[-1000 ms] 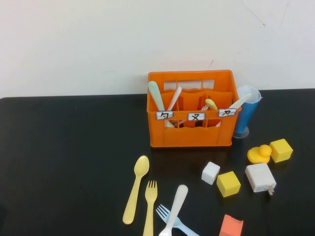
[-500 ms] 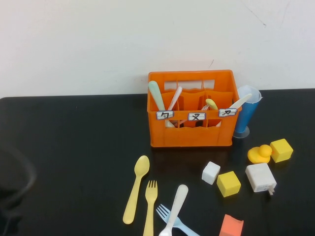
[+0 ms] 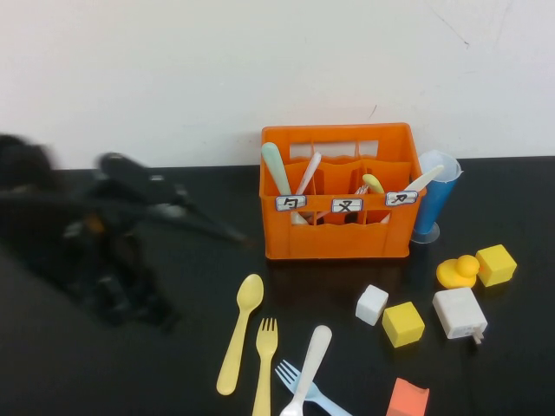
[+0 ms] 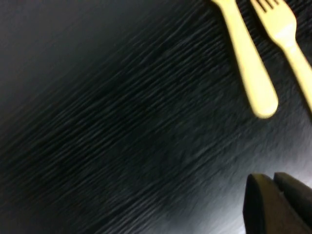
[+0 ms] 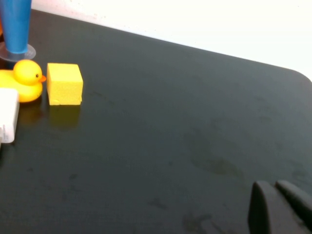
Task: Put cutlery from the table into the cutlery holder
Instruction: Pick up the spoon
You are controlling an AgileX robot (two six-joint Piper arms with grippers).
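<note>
Plainly a job for the left side. Left gripper [image 3: 212, 227] well above the worktop [image 3: 130, 364], blurred in the high view, just left of the cutlery holder [image 3: 334, 238] and of the pale yellow spoon [image 3: 238, 334]. Fingers [image 4: 258, 204] pressed together, holding nothing; in the left wrist view, spoon handle and yellow fork [image 3: 264, 364] in sight ahead of the tips, apart from them.

Spoon and fork flat on the worktop, side by side, long axes running from near edge towards the holder, bowl and tines on the holder's side. Cream-white piece [image 3: 310, 368] next over, lying across the light blue fork [image 3: 303, 390]. All four in front of the holder, not yet inside.

Right gripper [image 5: 275, 184] out of the high view; over bare worktop on the far right, beyond the yellow block [image 5: 64, 83] and rubber duck [image 5: 24, 80]; fingers apparently together, empty. Well apart from any loose cutlery.

Judgement: spoon nearest; needs fingers spread first, then set across the handle, square to its length.
</note>
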